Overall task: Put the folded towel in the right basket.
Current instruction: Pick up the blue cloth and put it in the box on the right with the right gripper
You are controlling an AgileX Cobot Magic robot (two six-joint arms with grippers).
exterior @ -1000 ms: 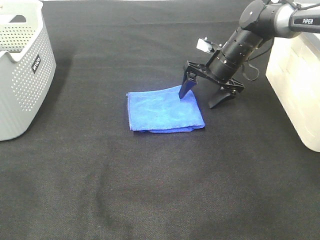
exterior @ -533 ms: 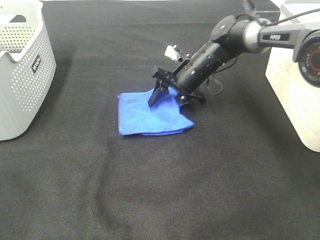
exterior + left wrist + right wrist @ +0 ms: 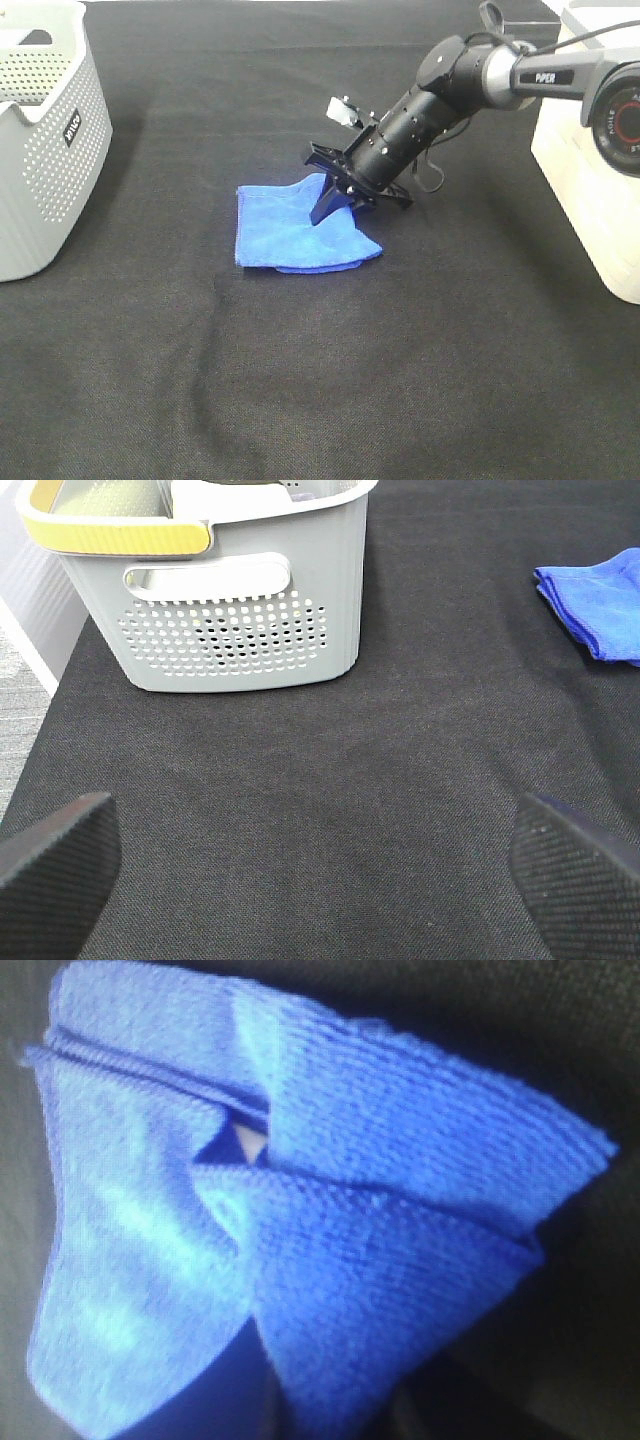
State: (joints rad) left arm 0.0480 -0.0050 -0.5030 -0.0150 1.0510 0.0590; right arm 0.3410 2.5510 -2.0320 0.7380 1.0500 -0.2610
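The folded blue towel [image 3: 285, 225] lies on the black table, a little right of centre. My right gripper [image 3: 345, 205] reaches down at a slant and is shut on the towel's right edge, which is bunched up. In the right wrist view the pinched towel [image 3: 380, 1260] fills the frame, folds pushed together. The white right basket [image 3: 590, 180] stands at the table's right edge. My left gripper [image 3: 318, 865] is open and empty, high over bare cloth; it is not seen in the high view. The towel's corner [image 3: 600, 610] shows in the left wrist view.
A grey perforated basket [image 3: 50, 150] stands at the far left; in the left wrist view [image 3: 240, 600] it has a yellow-rimmed item inside. Black cloth covers the table [image 3: 320, 380].
My right gripper moved left onto the towel, pushed it a little leftward, and its fingers closed on the right edge, bunching the cloth.
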